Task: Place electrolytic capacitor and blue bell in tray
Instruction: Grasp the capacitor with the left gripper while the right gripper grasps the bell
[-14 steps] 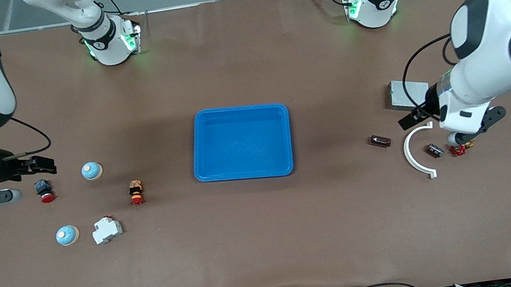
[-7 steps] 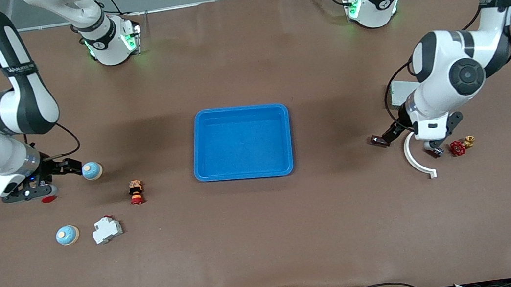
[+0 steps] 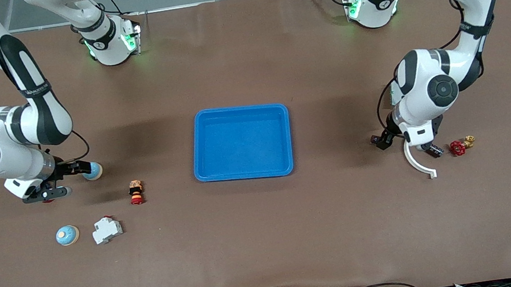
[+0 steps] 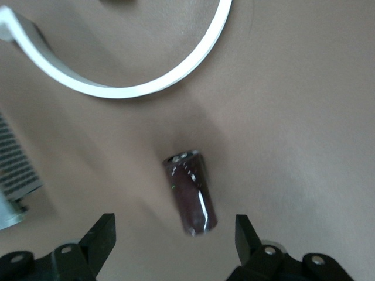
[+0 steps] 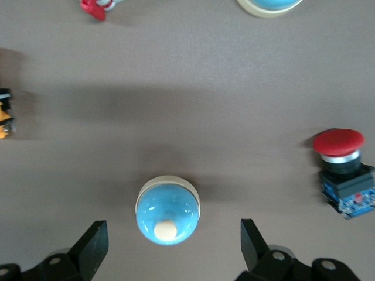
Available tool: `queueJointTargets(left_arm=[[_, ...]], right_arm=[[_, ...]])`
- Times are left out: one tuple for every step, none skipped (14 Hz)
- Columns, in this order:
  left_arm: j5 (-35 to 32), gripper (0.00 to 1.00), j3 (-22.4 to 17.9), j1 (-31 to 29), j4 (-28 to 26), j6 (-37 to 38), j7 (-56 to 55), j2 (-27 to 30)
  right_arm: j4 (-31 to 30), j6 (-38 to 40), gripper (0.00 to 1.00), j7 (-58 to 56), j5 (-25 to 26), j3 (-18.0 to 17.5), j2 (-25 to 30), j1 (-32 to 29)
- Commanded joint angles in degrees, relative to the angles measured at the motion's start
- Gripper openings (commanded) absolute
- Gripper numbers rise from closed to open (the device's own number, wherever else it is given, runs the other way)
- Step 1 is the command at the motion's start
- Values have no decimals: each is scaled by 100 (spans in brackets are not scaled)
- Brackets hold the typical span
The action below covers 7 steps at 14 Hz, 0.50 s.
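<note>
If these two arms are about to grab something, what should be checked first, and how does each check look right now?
1. Left gripper open over the capacitor: ok.
2. Capacitor lying free on the table, apart from the white curved piece: ok.
3. Right gripper open, blue bell lined up between its fingers: ok.
4. Bell upright, clear of the red push button: ok.
5. Tray has room: ok.
6. Fingers low enough to close: cannot tell.
</note>
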State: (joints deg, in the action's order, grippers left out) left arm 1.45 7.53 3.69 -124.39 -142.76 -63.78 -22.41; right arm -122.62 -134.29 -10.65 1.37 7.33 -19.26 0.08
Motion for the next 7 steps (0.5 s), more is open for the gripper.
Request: queueJointTargets(left_arm=[[-74, 77, -23, -35, 63, -305, -161, -255], [-100, 73, -23, -35, 72, -401, -161, -351], [-101, 65, -23, -35, 72, -471, -161, -404], [-109, 49, -32, -35, 90, -481, -161, -431], [-110, 17, -32, -35, 125, -446, -152, -422], [-101, 0, -32, -35, 195, -376, -187, -396], [-101, 0, -32, -35, 369, -158, -292, -387]], right_arm=[[45, -185, 100, -33, 74, -47, -278, -44], [45, -299, 100, -33, 74, -47, -358, -44], [45, -387, 100, -33, 74, -47, -446, -26], [45, -423, 100, -33, 74, -47, -508, -35], [45, -423, 100, -33, 74, -47, -517, -35], [45, -397, 100, -33, 74, -47, -543, -35], [45, -388, 100, -25, 74, -47, -578, -26]])
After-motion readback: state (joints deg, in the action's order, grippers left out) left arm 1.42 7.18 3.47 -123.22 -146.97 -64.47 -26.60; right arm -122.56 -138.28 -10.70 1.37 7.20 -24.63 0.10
